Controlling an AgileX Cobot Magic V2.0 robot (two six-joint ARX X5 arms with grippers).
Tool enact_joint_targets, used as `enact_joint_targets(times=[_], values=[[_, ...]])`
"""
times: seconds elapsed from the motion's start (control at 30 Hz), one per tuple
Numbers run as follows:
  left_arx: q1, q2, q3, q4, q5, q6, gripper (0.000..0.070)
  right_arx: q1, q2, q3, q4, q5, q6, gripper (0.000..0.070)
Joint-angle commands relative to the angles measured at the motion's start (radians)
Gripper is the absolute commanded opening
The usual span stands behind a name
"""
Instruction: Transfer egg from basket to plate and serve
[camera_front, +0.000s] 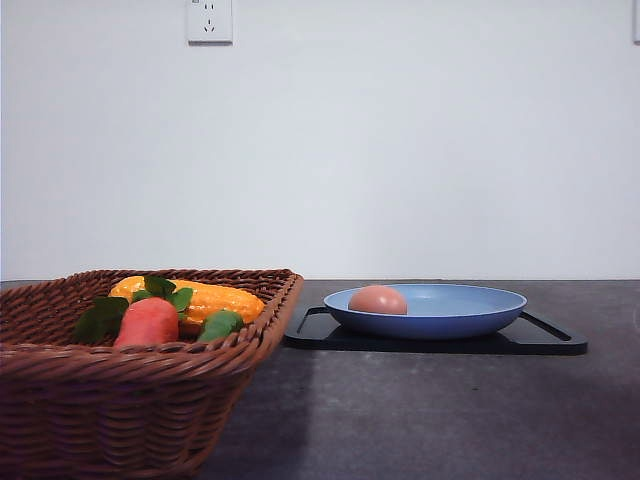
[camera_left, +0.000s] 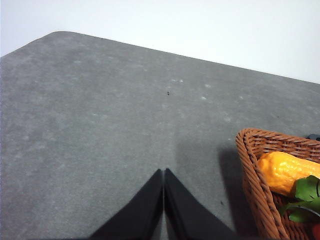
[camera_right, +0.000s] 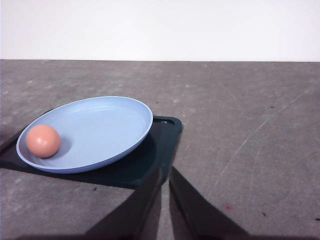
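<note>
The egg (camera_front: 377, 299) is sitting at nine o'clock on the plate (camera_front: 470, 310) (transfer apparently done), serving pending. Both tools, left tool (camera_left: 164, 200) and right tool (camera_right: 164, 200), are hanging closed, holding nothing.

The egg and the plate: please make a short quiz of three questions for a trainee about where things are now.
1. True or false: the egg lies in the basket.
2. What does the plate stand on?
A. the bare table
B. a black tray
C. the basket
3. Fill in: in its wrist view, the left claw is ____.

Key:
1. False. The egg lies on the light blue plate, near one side of it.
2. B. The plate stands on the black tray, beside the basket.
3. Shut. Its fingers meet over the grey table and hold nothing.
</note>
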Motion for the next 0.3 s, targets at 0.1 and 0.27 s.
enact_joint_targets(times=[0.1, 0.27], values=[[0.001, -0.001, -0.028, -0.003, 0.001, -0.003, 0.0000, 0.004, 0.000, -0.006, 0.010, 0.001, 0.010, 0.0003], [0.001, -0.001, -0.028, -0.003, 0.001, -0.003, 0.0000, 0.004, 0.000, -0.006, 0.010, 0.001, 0.010, 0.0003]])
